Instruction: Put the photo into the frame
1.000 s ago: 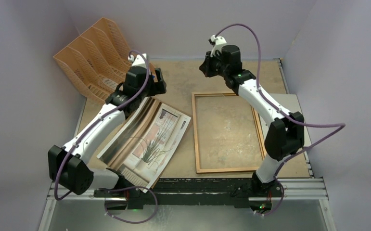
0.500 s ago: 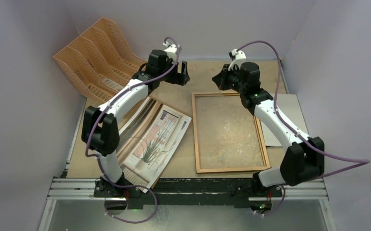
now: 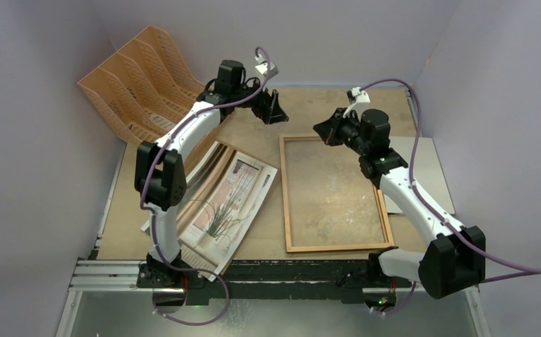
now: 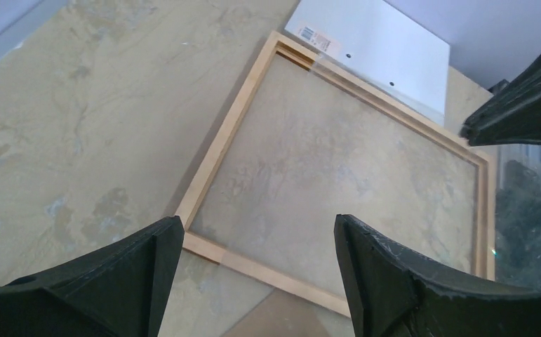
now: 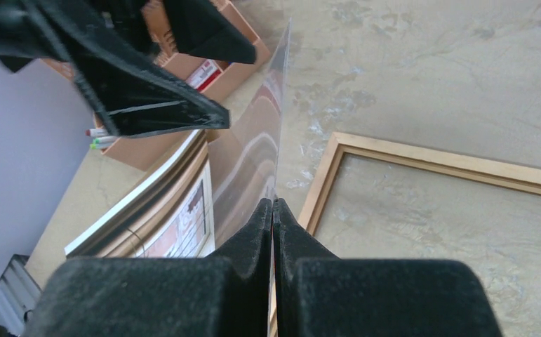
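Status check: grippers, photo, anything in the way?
Left gripper open, empty. Right gripper shut on clear sheet, by far-left corner of frame. Photo lying left of frame, not in. Frame opening bare.

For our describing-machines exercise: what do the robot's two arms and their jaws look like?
Both the left arm and right arm have white links with black joint housings. A purple cable loops along each. The jaws are matt black wedges tapering to tips.

Left gripper [image 4: 257, 225] hovering over table [image 4: 78, 105], fingers [image 4: 134, 274] standing wide apart, gripping nothing. Frame [image 4: 218, 151] lying flat beneath, one corner showing between fingers. White stickered sheet [image 4: 386, 49] lying just beside frame's far side. Right gripper [image 4: 474, 130] tip showing at right.
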Controlling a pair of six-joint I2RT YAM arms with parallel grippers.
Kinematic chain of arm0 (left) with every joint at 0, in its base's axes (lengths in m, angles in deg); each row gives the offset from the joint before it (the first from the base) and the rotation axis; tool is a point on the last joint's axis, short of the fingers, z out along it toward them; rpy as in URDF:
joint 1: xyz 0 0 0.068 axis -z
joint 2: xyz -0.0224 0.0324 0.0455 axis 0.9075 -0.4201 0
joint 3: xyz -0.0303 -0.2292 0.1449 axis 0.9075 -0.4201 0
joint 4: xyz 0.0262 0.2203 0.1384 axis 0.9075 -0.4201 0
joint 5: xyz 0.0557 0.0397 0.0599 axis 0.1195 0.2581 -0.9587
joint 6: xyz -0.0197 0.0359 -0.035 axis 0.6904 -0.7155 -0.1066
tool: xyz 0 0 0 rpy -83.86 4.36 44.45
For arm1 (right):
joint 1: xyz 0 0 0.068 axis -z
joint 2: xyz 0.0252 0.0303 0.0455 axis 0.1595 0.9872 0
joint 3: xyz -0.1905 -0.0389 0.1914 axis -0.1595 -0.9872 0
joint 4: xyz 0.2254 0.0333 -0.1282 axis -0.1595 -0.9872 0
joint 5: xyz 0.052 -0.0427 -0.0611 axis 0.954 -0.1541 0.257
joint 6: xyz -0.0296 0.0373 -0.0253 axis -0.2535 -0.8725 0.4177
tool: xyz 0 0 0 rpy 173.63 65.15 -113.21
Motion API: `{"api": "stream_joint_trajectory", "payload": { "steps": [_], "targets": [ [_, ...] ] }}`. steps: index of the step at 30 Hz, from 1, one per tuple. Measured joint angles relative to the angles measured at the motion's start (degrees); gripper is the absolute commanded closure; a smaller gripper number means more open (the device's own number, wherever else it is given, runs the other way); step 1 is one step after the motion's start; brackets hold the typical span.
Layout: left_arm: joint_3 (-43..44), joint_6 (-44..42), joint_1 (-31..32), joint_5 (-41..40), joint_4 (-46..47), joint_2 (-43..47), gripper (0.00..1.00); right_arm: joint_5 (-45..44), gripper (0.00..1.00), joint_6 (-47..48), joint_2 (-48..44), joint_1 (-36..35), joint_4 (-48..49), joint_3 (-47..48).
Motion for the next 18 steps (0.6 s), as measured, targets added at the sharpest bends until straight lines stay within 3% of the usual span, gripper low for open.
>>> {"api": "stream_joint_trajectory", "payload": {
  "steps": [13, 18],
  "targets": [
    [6.36, -1.16, -1.64, 15.69, -4.2, -10.34, 0.17, 0.87, 1.0, -0.94, -3.28, 0.48, -0.9, 0.0],
    [8.33, -4.24, -1.64, 21.53, -7.72, -10.34, 0.27, 0.94, 1.0, -0.94, -4.2, 0.7, -0.94, 0.0]
  ]
}}
